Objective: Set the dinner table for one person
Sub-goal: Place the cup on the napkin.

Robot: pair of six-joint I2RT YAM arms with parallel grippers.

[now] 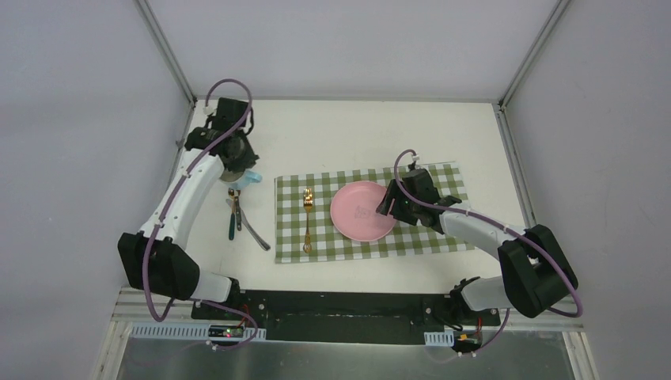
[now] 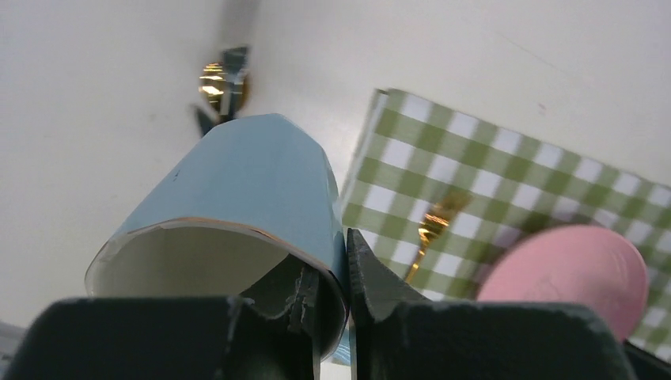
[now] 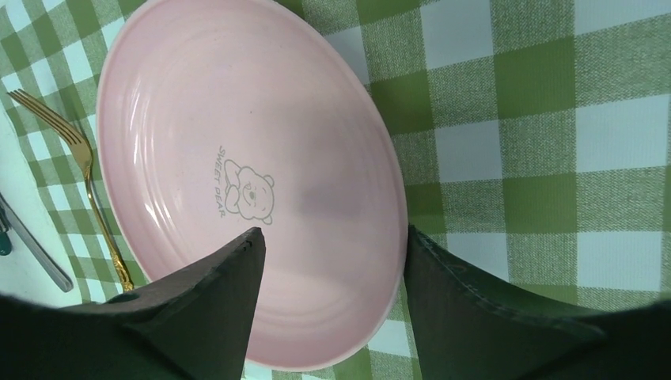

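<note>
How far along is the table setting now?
Done: checked cloth laid, pink plate and gold fork on it. In hand: the left fingers grip the blue cup by its wall; the right fingers are open over the plate. Left: place the cup, then the spare cutlery lying on the table beside the cloth.
</note>
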